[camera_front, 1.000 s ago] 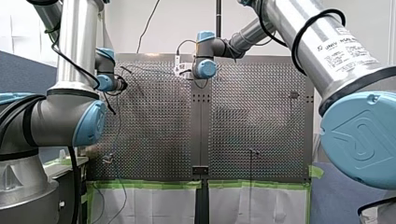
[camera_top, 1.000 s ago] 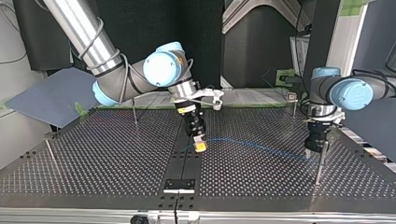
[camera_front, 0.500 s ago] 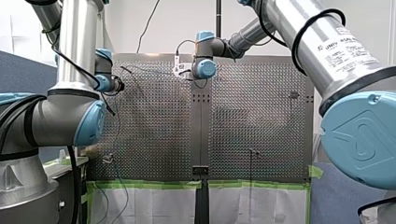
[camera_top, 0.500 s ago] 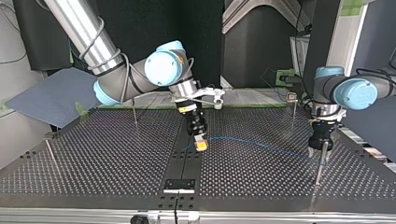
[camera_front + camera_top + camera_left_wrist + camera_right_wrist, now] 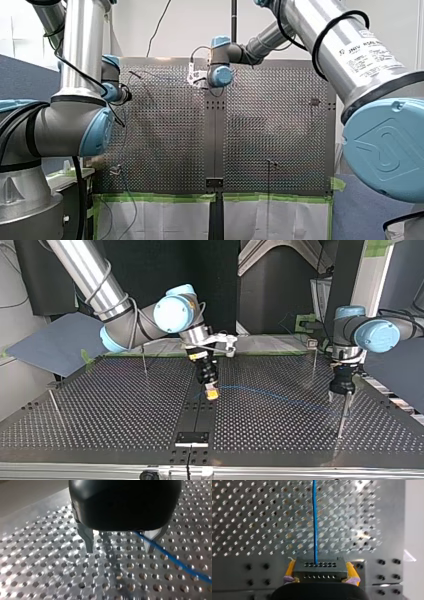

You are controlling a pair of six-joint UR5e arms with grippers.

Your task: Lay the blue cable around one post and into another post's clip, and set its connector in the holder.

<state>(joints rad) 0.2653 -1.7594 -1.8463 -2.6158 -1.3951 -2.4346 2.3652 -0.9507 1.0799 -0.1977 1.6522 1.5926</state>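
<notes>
Front view: the perforated table (image 5: 165, 140) fills the middle, my right arm (image 5: 260, 40) reaches to twelve o'clock and my left arm (image 5: 82, 60) to ten, and their bulk hides both grippers' fingers. Top view: my right gripper (image 5: 212, 395), yellow-padded, holds the blue cable (image 5: 270, 396) by its end near centre; the cable runs toward three o'clock to my left gripper (image 5: 340, 399), a thin post (image 5: 341, 422) stands close by, and the holder (image 5: 192, 438) lies at six o'clock. Only the wrist views show the grips: my left gripper's metal fingers (image 5: 87, 540) are spread wide, the cable loose between them beside one finger, and my right gripper's pads clamp the dark connector (image 5: 319, 568), the cable leading straight ahead.
</notes>
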